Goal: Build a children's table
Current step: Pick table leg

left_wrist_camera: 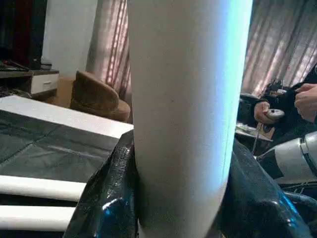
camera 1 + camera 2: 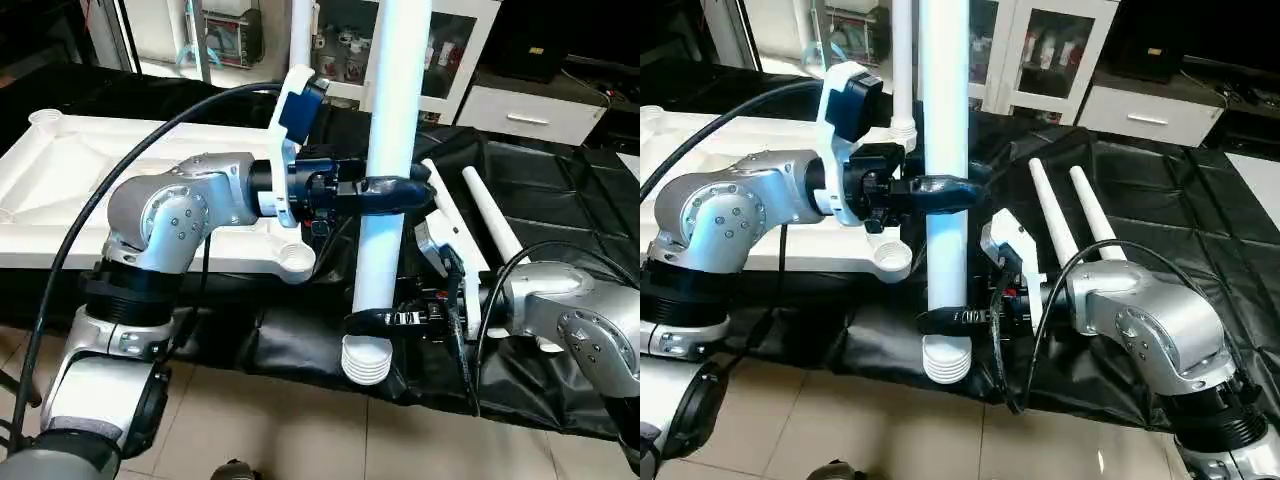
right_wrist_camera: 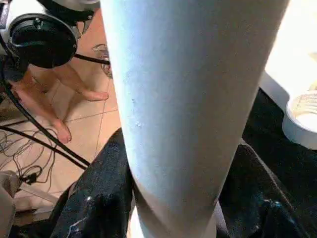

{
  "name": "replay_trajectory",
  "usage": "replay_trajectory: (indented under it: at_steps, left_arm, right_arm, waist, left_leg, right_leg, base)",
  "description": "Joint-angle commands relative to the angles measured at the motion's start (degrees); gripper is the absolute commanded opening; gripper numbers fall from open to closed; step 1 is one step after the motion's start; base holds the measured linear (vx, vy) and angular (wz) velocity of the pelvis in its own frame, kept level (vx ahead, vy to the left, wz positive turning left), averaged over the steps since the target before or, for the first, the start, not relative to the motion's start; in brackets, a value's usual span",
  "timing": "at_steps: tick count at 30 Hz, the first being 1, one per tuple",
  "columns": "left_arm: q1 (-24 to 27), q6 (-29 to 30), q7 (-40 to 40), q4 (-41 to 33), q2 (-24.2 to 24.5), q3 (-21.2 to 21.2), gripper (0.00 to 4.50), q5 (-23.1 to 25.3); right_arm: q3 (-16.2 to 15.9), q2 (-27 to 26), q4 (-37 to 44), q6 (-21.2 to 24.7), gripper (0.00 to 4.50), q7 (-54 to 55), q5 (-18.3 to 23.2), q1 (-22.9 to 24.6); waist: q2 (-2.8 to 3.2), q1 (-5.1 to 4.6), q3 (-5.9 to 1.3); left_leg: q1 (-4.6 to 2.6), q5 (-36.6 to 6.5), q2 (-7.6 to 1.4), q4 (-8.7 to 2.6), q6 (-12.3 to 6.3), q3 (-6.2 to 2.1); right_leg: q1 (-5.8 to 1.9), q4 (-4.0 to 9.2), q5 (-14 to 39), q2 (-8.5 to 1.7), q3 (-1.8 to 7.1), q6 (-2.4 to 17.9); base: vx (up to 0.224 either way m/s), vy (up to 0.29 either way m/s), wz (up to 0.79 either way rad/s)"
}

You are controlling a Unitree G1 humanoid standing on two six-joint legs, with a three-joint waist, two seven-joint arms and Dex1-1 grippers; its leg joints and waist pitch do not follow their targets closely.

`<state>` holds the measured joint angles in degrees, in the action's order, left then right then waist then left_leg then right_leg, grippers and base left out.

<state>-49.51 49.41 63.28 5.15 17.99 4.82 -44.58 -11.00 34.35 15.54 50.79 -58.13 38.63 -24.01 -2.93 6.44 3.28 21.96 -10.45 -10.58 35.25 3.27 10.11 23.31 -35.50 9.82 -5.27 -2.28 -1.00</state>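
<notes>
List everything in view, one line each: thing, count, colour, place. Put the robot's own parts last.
White plastic rectangular table top: one, white, ribbed underside up, lying on the black sheet at the robot's left.
Round corner socket: one near corner, white, beside the held leg.
Held tapered tube leg: one, white, upright, threaded end down over the sheet's front edge.
Loose tube legs: two, white, lying side by side on the sheet at the right.
Black sheet: one, black, covering the work surface.
Glass-door cabinet: one, white, at the back.
Tiled floor: beige, in front.
Left gripper: black fingers, closed around the leg's middle.
Right gripper: black fingers, around the leg low down.
</notes>
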Motion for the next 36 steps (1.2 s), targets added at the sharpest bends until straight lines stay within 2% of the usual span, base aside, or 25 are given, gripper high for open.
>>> replay_trajectory:
  at_steps: [1,5,7,15,17,20,22,24,26,27,30,32,35,36]
  left_arm:
    - [-2.02,-0.78,-0.68,-0.05,-0.38,-0.51,1.75,0.77]
    - [-2.51,-2.05,-3.35,0.81,-0.41,-0.75,1.75,2.8]
    - [-3.23,0.01,-3.54,1.87,-0.44,-1.71,2.45,1.36]
    - [-3.36,1.84,-2.67,2.41,0.57,-2.48,2.91,0.41]
    - [-3.24,2.55,-2.61,2.65,0.91,-2.83,3.13,0.09]
    - [-3.21,2.95,-2.45,2.73,1.23,-2.89,3.28,-0.21]
    - [-3.27,3.43,-2.22,2.57,1.39,-2.97,3.56,-0.61]
    - [-3.45,3.93,-2.29,2.51,1.33,-2.92,3.7,-0.62]
    - [-3.51,4.03,-2.47,2.56,1.25,-2.95,3.89,-0.49]
    - [-3.45,3.83,-3.16,3.06,1.11,-3.3,4.01,-0.05]
    - [-3.02,3.29,-3.91,3.07,1.27,-3.97,4.18,0.16]
    - [-2.29,3.02,-5.5,2.47,1.5,-5.73,4.48,-0.36]
    - [-0.28,3.81,-6.97,0.7,2.49,-7.94,4.5,-1.57]
    - [0.74,4.15,-7.54,-0.07,3.04,-8.49,4.5,-1.65]
  right_arm:
    - [-0.01,0.18,-0.12,-0.38,1.88,-0.47,-0.07,0.65]
    - [0.06,0.19,-0.32,-0.52,1.88,-0.64,-0.16,0.55]
    - [0.34,0.04,-0.51,-0.81,1.87,-0.4,-0.19,0.38]
    - [1.87,0.11,-0.12,-0.54,1.86,-0.07,0.63,-0.18]
    - [2.97,0.46,0.3,-0.39,1.86,0.03,1.17,-0.22]
    - [3.85,0.66,0.55,-0.35,1.86,0.22,1.46,-0.18]
    - [4.47,0.67,0.6,-0.45,1.86,0.58,1.48,-0.15]
    - [5.61,0.64,0.82,-0.78,1.86,1.21,1.64,-0.19]
    - [5.99,0.64,0.89,-0.9,1.86,1.43,1.69,-0.23]
    - [7.54,0.92,0.76,-1.06,1.86,2.06,2.06,-0.83]
    - [9.4,1.66,0.66,-1.04,1.86,2.36,2.35,-1.19]
    - [11.28,3.12,0.19,-1.41,1.86,2.39,2.03,-0.71]
    - [14.52,5.16,-1.45,-2.23,1.86,2.77,1.31,0.98]
    - [15.52,5.51,-1.65,-2.08,1.86,3.08,1.46,1.46]
  waist:
    - [-0.25,0.03,-4.11]
    - [-0.12,0.02,-4.1]
    - [-0.1,0.01,-4.1]
    - [0.18,-0.02,-4.1]
    - [0.52,0.0,-4.09]
    - [0.62,0.06,-4.1]
    - [0.75,0.07,-4.1]
    - [1.08,0.1,-4.1]
    - [0.94,0.11,-4.13]
    - [1.42,0.15,-4.12]
    - [1.21,0.13,-4.12]
    - [1.21,0.16,-4.08]
    - [1.21,0.22,-4.04]
    - [1.38,0.19,-4.06]
  left_leg:
    - [-1.21,-8.29,-1.93,-4.4,1.83,-0.21]
    - [-1.19,-8.75,-1.92,-4.38,1.9,-0.2]
    - [-1.25,-9.05,-1.84,-4.36,1.99,-0.21]
    - [-1.24,-9.84,-1.84,-4.41,2.4,-0.33]
    - [-1.32,-10.37,-1.84,-4.44,2.64,-0.41]
    - [-1.41,-11.16,-1.87,-4.48,2.82,-0.4]
    - [-1.37,-11.5,-1.83,-4.52,3.05,-0.44]
    - [-1.41,-12.11,-1.8,-4.52,3.24,-0.47]
    - [-1.38,-11.9,-1.82,-4.53,3.19,-0.47]
    - [-1.37,-12.17,-1.79,-4.54,3.35,-0.56]
    - [-1.32,-12.18,-1.71,-4.48,3.12,-0.5]
    - [-1.26,-12.23,-1.73,-4.47,3.05,-0.5]
    - [-1.18,-12.2,-1.74,-4.47,2.82,-0.52]
    - [-1.23,-12.17,-1.81,-4.48,2.7,-0.53]
  right_leg:
    - [-2.77,3.16,8.84,-2.48,1.69,12.36]
    - [-2.8,3.28,9.31,-2.53,1.71,12.3]
    - [-2.74,3.3,9.63,-2.44,1.69,12.25]
    - [-2.8,3.27,9.44,-2.39,1.66,12.44]
    - [-2.76,3.22,9.45,-2.36,1.64,12.57]
    - [-2.7,3.3,9.66,-2.37,1.65,12.7]
    - [-2.74,3.25,9.21,-2.32,1.61,12.96]
    - [-2.72,3.25,9.18,-2.31,1.59,13.21]
    - [-2.79,3.23,8.78,-2.32,1.57,13.32]
    - [-2.81,3.21,8.76,-2.33,1.55,13.37]
    - [-2.93,3.3,8.81,-2.3,1.56,13.43]
    - [-2.94,3.35,9.2,-2.33,1.59,13.38]
    - [-3.01,3.45,9.95,-2.38,1.6,13.02]
    - [-2.91,3.46,10.0,-2.38,1.59,13.01]
  base:
    - [0.0,0.0,0.0]
    - [0.0,0.0,0.0]
    - [0.0,0.0,0.0]
    - [0.0,0.0,0.0]
    - [0.0,0.0,0.0]
    - [0.0,0.0,0.0]
    - [0.0,0.0,0.0]
    - [0.0,0.0,0.0]
    - [0.0,0.0,0.0]
    - [0.0,0.0,0.0]
    - [0.0,0.0,0.0]
    - [0.0,0.0,0.0]
    - [0.0,0.0,0.0]
    - [0.0,0.0,0.0]
